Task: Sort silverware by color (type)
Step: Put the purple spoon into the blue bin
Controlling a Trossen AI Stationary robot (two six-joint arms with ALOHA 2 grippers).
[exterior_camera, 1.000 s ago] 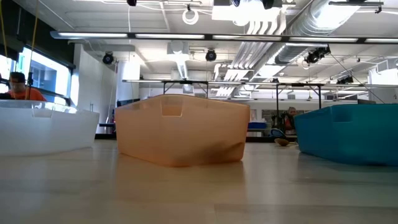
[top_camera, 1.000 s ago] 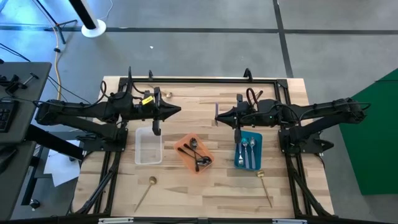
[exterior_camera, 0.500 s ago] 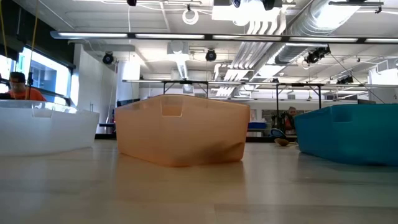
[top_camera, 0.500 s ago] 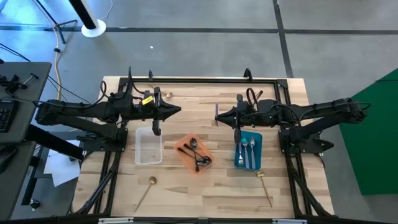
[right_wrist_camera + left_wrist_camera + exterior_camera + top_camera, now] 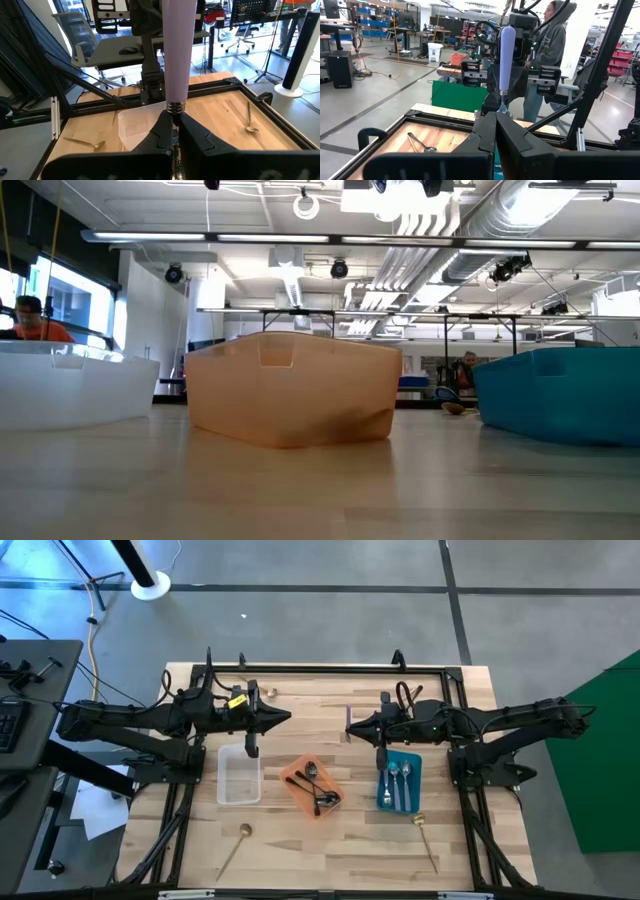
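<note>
Right gripper (image 5: 172, 119) pinches a lilac-handled spoon (image 5: 177, 50) upright mid-tabletop, left gripper (image 5: 495, 120) closed and empty; next, probably lower it onto the tabletop.

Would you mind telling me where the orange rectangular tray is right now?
In the high view, the orange rectangular tray sits at the table's middle, between the clear tray on the left and the blue tray on the right.
</note>
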